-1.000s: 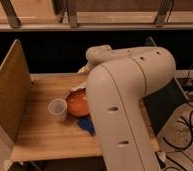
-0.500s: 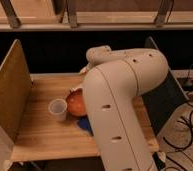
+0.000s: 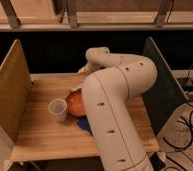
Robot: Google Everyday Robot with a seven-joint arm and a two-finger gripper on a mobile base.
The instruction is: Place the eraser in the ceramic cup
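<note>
The ceramic cup [image 3: 57, 108] is small, white and tapered, and stands upright on the wooden table [image 3: 40, 132], left of the orange bowl [image 3: 75, 104]. My big white arm [image 3: 115, 95] bends over the table and fills the middle of the view. My gripper [image 3: 80, 76] is at the arm's end, just beyond the far rim of the bowl, right of and behind the cup, and is mostly hidden by the arm. The eraser is not in view.
A flat blue scrap [image 3: 85, 126] lies on the table in front of the bowl, partly under the arm. Upright boards wall the table on the left [image 3: 10, 92] and right [image 3: 160, 85]. Cables [image 3: 187, 125] lie on the floor at the right.
The arm's elbow has drawn in to the left, so the arm looks narrower. The cup, bowl and blue scrap have not moved.
</note>
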